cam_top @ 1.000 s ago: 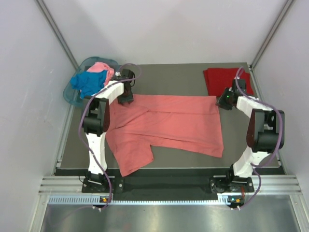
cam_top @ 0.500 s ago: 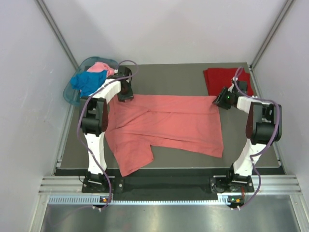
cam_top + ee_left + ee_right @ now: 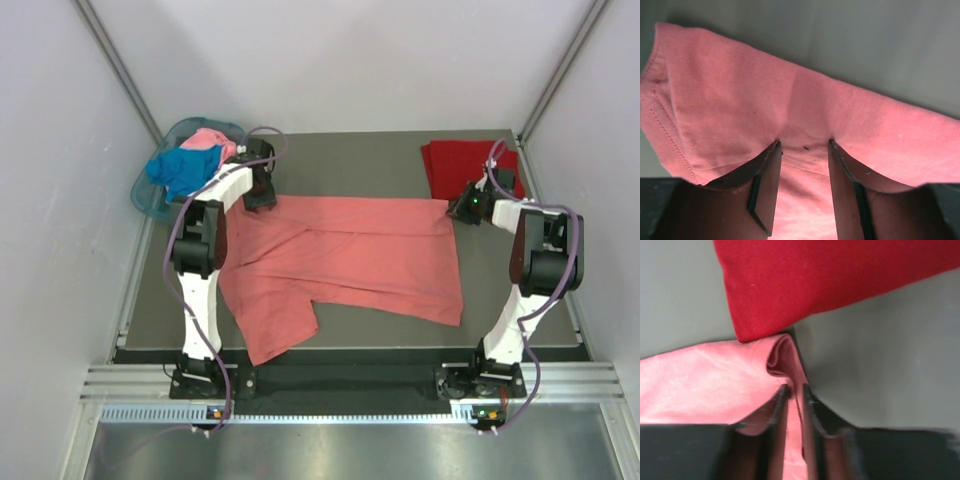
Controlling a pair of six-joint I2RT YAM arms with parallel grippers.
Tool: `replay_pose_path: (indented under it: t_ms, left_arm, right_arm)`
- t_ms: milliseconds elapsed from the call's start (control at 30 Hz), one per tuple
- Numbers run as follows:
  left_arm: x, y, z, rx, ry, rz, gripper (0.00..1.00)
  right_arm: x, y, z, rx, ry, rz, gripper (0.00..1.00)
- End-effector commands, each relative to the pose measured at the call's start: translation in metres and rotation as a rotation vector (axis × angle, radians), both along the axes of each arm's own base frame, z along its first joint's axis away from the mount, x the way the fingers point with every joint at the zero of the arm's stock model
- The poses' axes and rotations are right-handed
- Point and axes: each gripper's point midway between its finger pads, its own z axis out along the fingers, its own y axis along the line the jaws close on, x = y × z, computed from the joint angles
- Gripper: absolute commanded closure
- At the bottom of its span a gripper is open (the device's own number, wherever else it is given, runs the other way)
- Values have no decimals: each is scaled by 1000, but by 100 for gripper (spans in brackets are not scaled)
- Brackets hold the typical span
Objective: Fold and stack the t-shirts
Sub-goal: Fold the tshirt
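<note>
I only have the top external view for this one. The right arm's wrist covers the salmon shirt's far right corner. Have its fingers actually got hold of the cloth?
Observer: Yes. In the right wrist view, the right gripper is pinched on a raised fold of the salmon shirt at that corner.
Operator: Is the dark red shirt caught too?
Observer: No. The dark red shirt lies just beyond the pinch. Its corner meets the salmon fold but stays outside the grip.
Operator: And the left side?
Observer: The left gripper is open. Its fingers are apart, tips on the salmon cloth near its edge, with nothing pinched between them.
</note>
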Motion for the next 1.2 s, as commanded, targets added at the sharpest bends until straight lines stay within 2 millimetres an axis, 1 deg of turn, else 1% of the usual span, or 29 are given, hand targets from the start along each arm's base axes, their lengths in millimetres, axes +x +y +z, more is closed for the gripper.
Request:
replay_pose_path:
  t_ms: [0, 33, 100, 133, 167, 200, 233, 300, 333, 400, 433, 467, 533, 600, 633, 700, 800, 933, 1033, 1133, 1167]
  left_arm:
    - [8, 13, 3, 28, -7, 31, 52]
    - [10, 12, 14, 23, -25, 27, 52]
    - [16, 11, 29, 17, -52, 20, 52]
    - [17, 9, 38, 10, -64, 16, 52]
    - [18, 6, 45, -3, -72, 9, 52]
    - [18, 4, 50, -15, -79, 3, 52]
    - [19, 2, 58, -28, -95, -4, 52]
    - [16, -3, 65, -52, -100, -21, 52]
    - [16, -4, 72, -60, -112, -25, 52]
    - [12, -8, 74, -84, -109, -41, 52]
    - [11, -11, 81, -100, -120, -51, 52]
    - [8, -13, 81, -112, -113, -60, 52]
    - [4, -21, 93, -155, -133, -84, 52]
    - [-1, -21, 93, -162, -132, -87, 52]
    - [-1, -21, 101, -165, -155, -88, 52]
    - [-5, -20, 101, -164, -155, -91, 52]
    - [-6, -20, 101, -162, -154, -94, 52]
    - [-8, -20, 94, -160, -135, -92, 52]
    - [-8, -20, 91, -159, -129, -92, 52]
    - [-7, -19, 92, -160, -134, -89, 52]
    - [-6, -19, 92, -161, -135, -88, 52]
  right_arm:
    - [5, -16, 32, -43, -57, -54, 79]
    - [4, -22, 45, -73, -69, -87, 76]
    - [-8, -26, 50, -73, -18, -132, 70]
    - [-12, -27, 56, -71, -12, -146, 69]
    - [-16, -29, 57, -67, 6, -184, 68]
    - [-23, -28, 54, -62, 40, -198, 68]
    - [-26, -28, 55, -58, 48, -210, 68]
    - [-33, -24, 49, -40, 83, -226, 68]
    - [-39, -23, 43, -47, 114, -234, 68]
    - [-46, -14, 34, -37, 148, -234, 68]
    - [-48, -10, 31, -34, 151, -226, 69]
    - [-50, -8, 27, -31, 155, -228, 69]
    - [-50, -5, 24, -37, 154, -223, 68]
    - [-45, -2, 25, -38, 137, -213, 69]
    - [-43, 1, 22, -31, 138, -200, 69]
    - [-38, 7, 25, -38, 121, -177, 69]
    - [-39, 12, 20, -49, 135, -165, 70]
    - [-45, 7, 9, -88, 170, -174, 71]
    - [-45, 7, 6, -96, 168, -170, 71]
    - [-45, 7, 5, -100, 167, -168, 76]
    - [-45, 6, 4, -102, 169, -168, 80]
